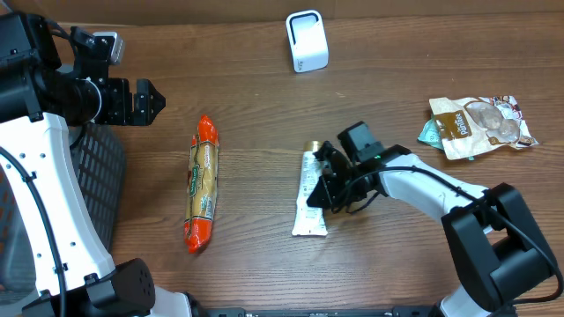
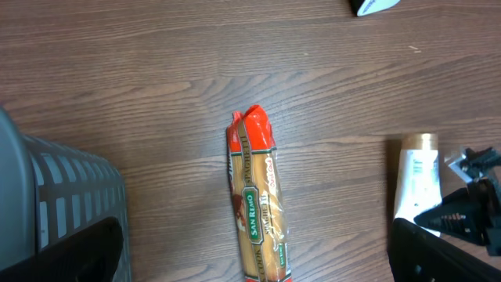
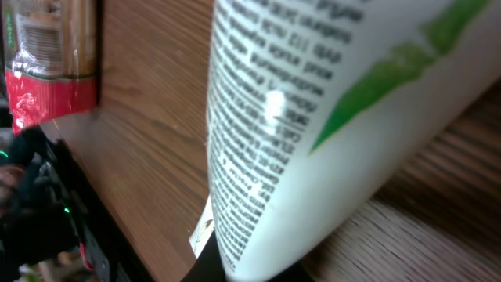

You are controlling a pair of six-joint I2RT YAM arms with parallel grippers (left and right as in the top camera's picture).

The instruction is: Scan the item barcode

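The right end effector [image 1: 328,185] sits just right of the frame's centre in the overhead view. It is closed narrow on the right edge of a white tube [image 1: 308,213] with a gold cap. The tube lies lengthwise on the counter [image 1: 264,106], cap toward the top of the frame. In the right wrist view its printed white side with a green stripe fills most of the picture.

The left end effector [image 1: 152,99] is spread wide and holds nothing. It hangs at the upper left above a grey basket [image 1: 97,167].

A pack of spaghetti [image 1: 203,195] with red ends lies left of the tube, well apart from it. The white scanner [image 1: 307,41] stands at the top centre. Two snack bags [image 1: 480,126] lie at the right edge.
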